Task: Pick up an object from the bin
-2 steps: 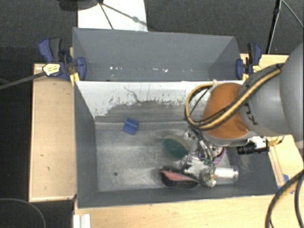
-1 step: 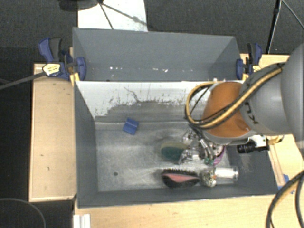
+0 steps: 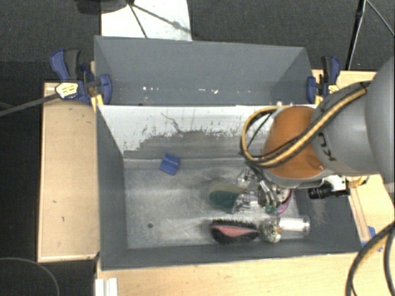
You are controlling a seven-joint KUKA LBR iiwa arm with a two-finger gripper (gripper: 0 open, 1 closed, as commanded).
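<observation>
Grey metal makes the bin [image 3: 154,217], and its floor and back slope carry pale scratches. From the right side the arm [image 3: 364,128] reaches in, with an orange cover [image 3: 295,150] at the wrist and yellow-black cables [image 3: 256,125] looped around it. Below the cover the gripper [image 3: 254,195] hangs low over the right half of the floor, just beside a dark green rounded thing [image 3: 222,198]; whether it touches this thing, and how far it is open, one cannot tell, because the metal parts are too tangled to read. Nothing can be seen held in it. Near the front wall lies a long pink thing with a dark rim [image 3: 233,232], and beside it to the right a pale small cylinder [image 3: 291,226]. A small blue block [image 3: 170,163] lies well apart, at the foot of the back slope.
</observation>
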